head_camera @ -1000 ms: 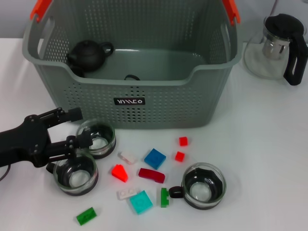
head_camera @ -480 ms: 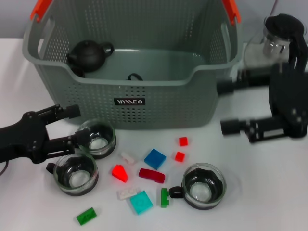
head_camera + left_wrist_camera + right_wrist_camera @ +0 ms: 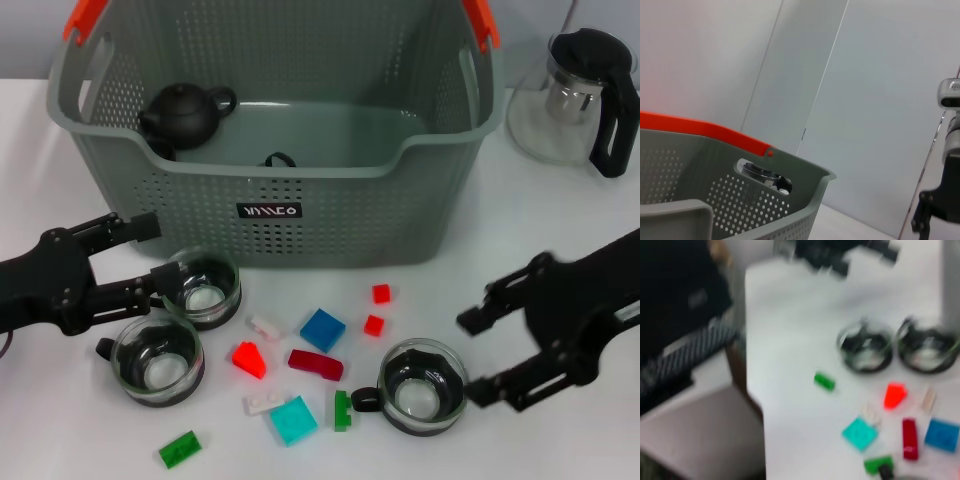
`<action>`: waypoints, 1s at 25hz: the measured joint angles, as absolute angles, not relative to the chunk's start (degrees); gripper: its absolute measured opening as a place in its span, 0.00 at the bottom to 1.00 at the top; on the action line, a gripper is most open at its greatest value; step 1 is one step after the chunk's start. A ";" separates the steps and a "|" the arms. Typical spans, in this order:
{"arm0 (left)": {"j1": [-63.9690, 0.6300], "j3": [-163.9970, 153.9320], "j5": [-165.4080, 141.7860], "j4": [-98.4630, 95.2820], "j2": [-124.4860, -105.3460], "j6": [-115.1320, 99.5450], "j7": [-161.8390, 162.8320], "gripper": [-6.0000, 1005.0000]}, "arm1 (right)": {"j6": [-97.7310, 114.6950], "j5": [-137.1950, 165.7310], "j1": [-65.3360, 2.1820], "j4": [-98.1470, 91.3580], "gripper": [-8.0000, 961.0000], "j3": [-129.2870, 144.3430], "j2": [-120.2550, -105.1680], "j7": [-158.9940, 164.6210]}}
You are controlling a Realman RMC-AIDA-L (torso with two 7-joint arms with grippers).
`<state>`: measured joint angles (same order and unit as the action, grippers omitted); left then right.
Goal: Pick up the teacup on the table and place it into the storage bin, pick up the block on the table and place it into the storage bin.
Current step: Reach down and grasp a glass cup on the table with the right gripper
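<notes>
The grey-green storage bin (image 3: 300, 190) stands at the back with a black teapot (image 3: 185, 112) inside; its orange-handled wall (image 3: 715, 200) shows at the lower left of the left wrist view. Three glass teacups sit on the table: one (image 3: 201, 288) by the bin's front, one (image 3: 157, 360) below it, one (image 3: 423, 385) to the right. Small blocks lie between them, among them blue (image 3: 322, 329), dark red (image 3: 315, 364) and cyan (image 3: 293, 420). My left gripper (image 3: 150, 256) is open just left of the upper-left teacup. My right gripper (image 3: 478, 356) is open, just right of the right teacup.
A glass kettle (image 3: 575, 95) with a black handle stands at the back right. More blocks are scattered: green (image 3: 180, 448), red (image 3: 381, 293), white (image 3: 266, 326). The right wrist view shows two teacups (image 3: 865, 350) and the table's edge (image 3: 757, 405).
My right arm has swung down from beside the bin's right end to the right teacup. The left gripper has drifted slightly left; nothing was grasped.
</notes>
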<state>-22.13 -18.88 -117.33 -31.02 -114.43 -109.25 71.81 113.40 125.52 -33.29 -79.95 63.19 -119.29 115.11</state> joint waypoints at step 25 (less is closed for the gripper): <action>-21.82 -18.28 -117.66 -30.76 -114.63 -108.38 71.39 0.84 | 95.43 138.80 -47.30 -64.92 0.70 99.90 -120.73 126.35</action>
<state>-21.82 -18.28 -117.66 -30.76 -114.63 -108.38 71.39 95.43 138.80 -47.30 -64.92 99.90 -120.73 126.35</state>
